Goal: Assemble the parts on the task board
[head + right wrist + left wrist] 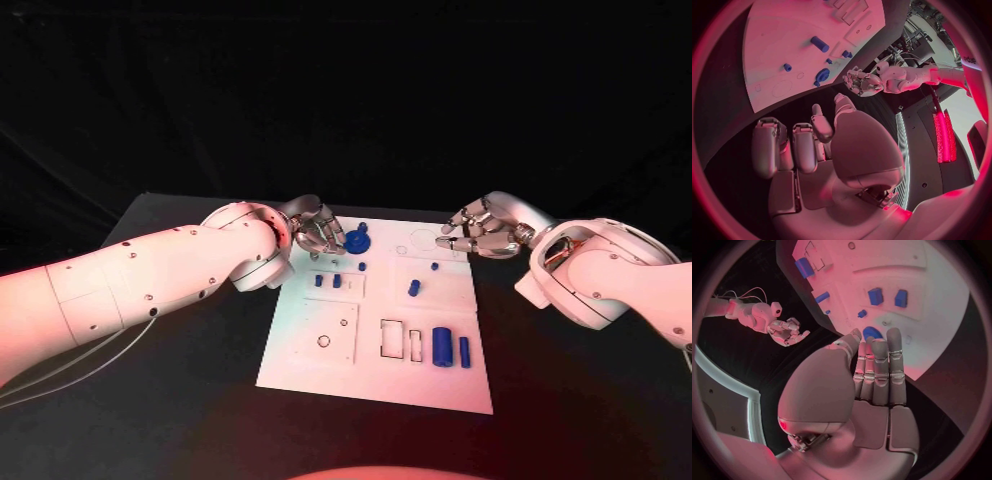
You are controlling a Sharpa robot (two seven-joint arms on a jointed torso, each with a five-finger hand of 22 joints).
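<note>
Left hand (320, 232) sits at the far left corner of the task board (378, 370), fingers bunched and pointing down toward a round blue part (356, 241) near the board's far edge. In the left wrist view the fingers (879, 370) lie straight and side by side, thumb alongside, with the round blue part (872, 333) just past the fingertips. Contact or a small gap, cannot tell; nothing visibly clamped between the fingers, so whether it holds the piece cannot be told.

Right hand (483, 232) hovers off the board's far right corner, over the black table (577, 400), fingers curled loosely inward, palm toward the board. In the right wrist view its fingers (770, 145) are bent with gaps between them and carry nothing; it touches no part and not the board.

Parts on the board: two small blue pieces (327, 281) side by side on the left half, a tiny blue piece (362, 266) just beyond them, another tiny blue piece (434, 266) on the right half, a short blue peg (414, 288) near the middle right, a bigger blue cylinder (443, 346) and a thin blue bar (464, 351) close together at the near right, beside empty rectangular slots (392, 338). A small round hole (323, 341) sits in the near left area.
</note>
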